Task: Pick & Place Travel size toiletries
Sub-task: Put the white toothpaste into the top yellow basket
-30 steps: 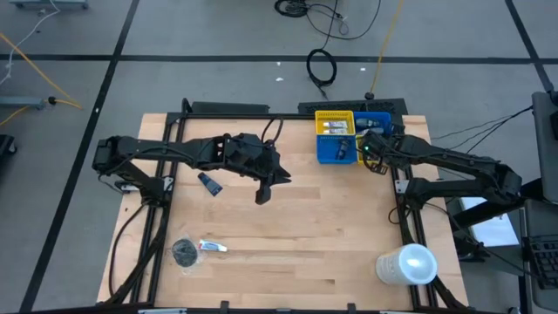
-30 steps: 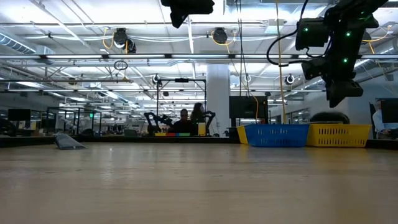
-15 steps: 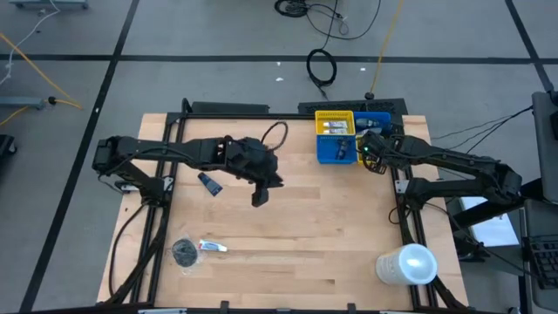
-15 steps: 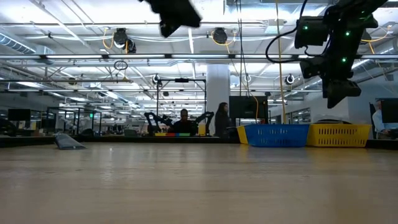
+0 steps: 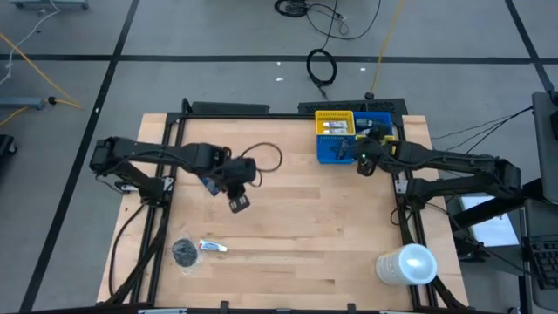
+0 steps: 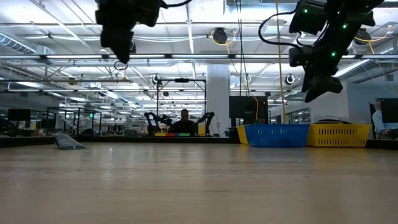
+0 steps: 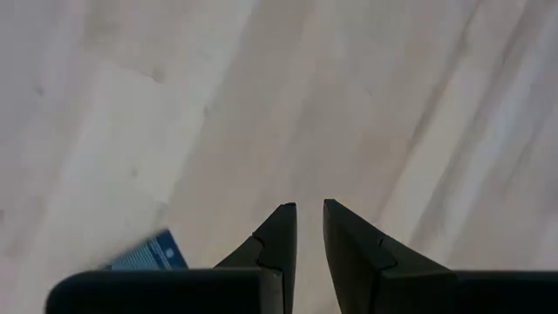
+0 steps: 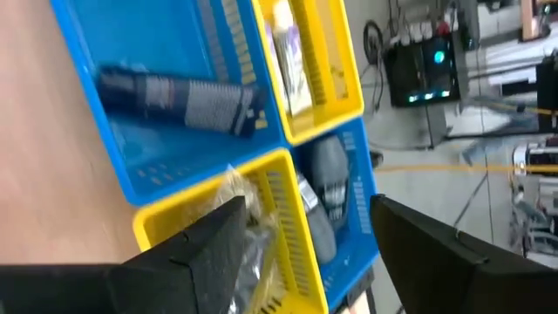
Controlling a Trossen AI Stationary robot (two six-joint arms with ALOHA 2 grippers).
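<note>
Travel size toiletries: three left out on the table [image 5: 288, 253], a fresh pick being set up by the left arm.

A dark blue mini bottle [image 5: 208, 184] is lying at about 9 o'clock of table centre, with a round dark tin [image 5: 184, 252] and a white tube [image 5: 214, 247] down at 7 o'clock; other items are already lying in the yellow bin [image 5: 334, 124] and blue bin [image 5: 336, 149] at 1 o'clock. The left gripper [image 5: 237, 203] is being held above the boards just beside the bottle, empty, its fingers [image 7: 277, 240] nearly closed. The right gripper [image 5: 364, 166] is being held by the bins, jaws spread, nothing between them. Judged next: the left fingers need opening wide, then lining up over the tin and tube before descending.
</note>
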